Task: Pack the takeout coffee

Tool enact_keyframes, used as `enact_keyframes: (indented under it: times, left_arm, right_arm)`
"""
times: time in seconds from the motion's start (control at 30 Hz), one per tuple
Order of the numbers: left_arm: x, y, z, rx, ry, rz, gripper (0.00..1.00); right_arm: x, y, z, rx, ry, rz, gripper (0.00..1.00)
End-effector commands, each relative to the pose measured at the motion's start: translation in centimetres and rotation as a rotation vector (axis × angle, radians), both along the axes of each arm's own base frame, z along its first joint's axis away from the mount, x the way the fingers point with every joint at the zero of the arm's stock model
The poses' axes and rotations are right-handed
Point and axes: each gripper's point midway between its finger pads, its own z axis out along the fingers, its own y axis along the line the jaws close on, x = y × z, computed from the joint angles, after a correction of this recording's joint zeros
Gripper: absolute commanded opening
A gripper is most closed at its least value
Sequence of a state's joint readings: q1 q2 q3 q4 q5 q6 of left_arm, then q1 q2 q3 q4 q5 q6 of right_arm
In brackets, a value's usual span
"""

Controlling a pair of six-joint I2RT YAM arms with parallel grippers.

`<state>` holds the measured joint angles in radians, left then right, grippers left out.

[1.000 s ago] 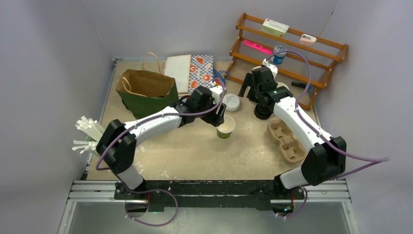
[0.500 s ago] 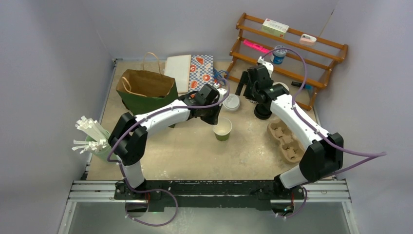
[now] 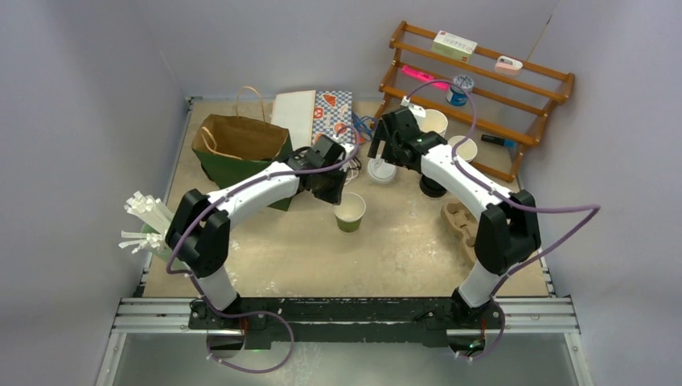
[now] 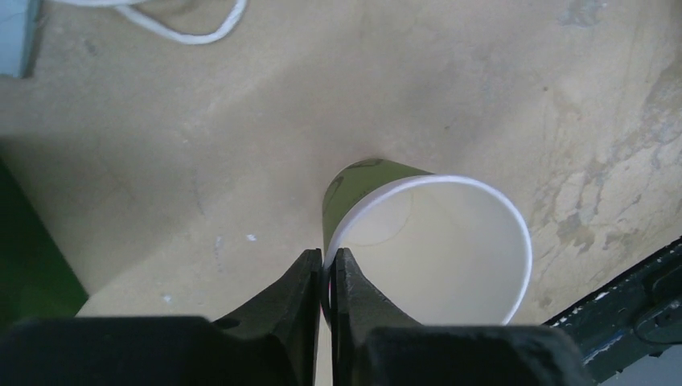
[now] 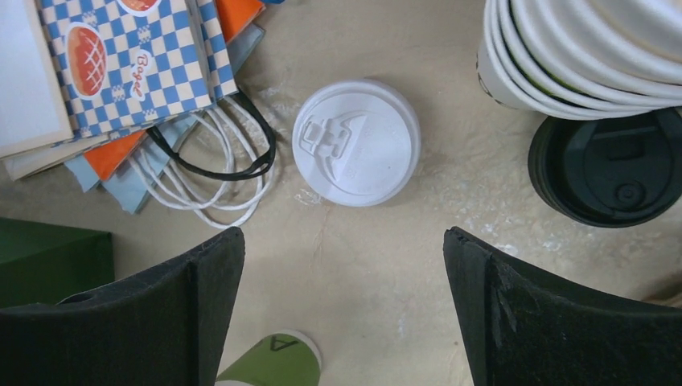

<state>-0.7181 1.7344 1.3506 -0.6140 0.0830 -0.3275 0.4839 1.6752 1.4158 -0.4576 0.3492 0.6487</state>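
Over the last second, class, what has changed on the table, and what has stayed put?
The left gripper closed on the rim of the green cup and pulled it a little left, toward the paper bag. The right gripper, open, swung left to hover over the white lid. Lid and bag stayed put.

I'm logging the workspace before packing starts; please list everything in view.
green cup: one, olive with white inside, lidless, centre
white lid: one, white, flat behind the green cup
paper bag: one, brown and green, open, back left
flat bags: a few, white and checkered, back centre
wooden rack: one, brown, back right, small items on it
nested cups: stacked, white, beside the wooden rack
black lid: at least one, black, next to the nested cups
cup carrier: one, brown cardboard, right side
straws: a bunch, white, far left
left gripper: one, black, shut on the green cup's rim
right gripper: one, black, open above the white lid
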Motion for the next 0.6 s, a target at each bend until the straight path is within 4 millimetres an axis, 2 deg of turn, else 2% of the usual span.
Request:
enact_keyframes:
  times: [0.0, 0.13, 0.23, 0.33, 0.47, 0.57]
  left_arm:
    - [1.1, 1.3, 2.2, -0.092, -0.015, 0.071, 0.19]
    - [1.3, 1.8, 3.9, -0.106, -0.052, 0.073, 0.50]
    - [1.5, 2.3, 5.5, -0.128, -0.083, 0.080, 0.67]
    - [1.7, 2.7, 7.6, -0.164, -0.126, 0.080, 0.74]
    - [2.2, 3.7, 9.6, -0.199, -0.168, 0.092, 0.75]
    - [2.4, 4.4, 10.3, -0.197, -0.198, 0.100, 0.75]
  right_arm:
    - [1.8, 1.1, 0.7, 0.065, -0.026, -0.069, 0.96]
    - [2.5, 1.3, -0.6, 0.067, 0.000, -0.116, 0.98]
    - [3.0, 1.6, -1.3, 0.069, 0.013, -0.132, 0.98]
    - [3.3, 1.8, -2.1, 0.043, 0.034, -0.147, 0.98]
    - [3.4, 1.3, -3.5, -0.013, 0.062, -0.194, 0.98]
    - [3.6, 0.9, -4.2, -0.047, 0.071, -0.221, 0.98]
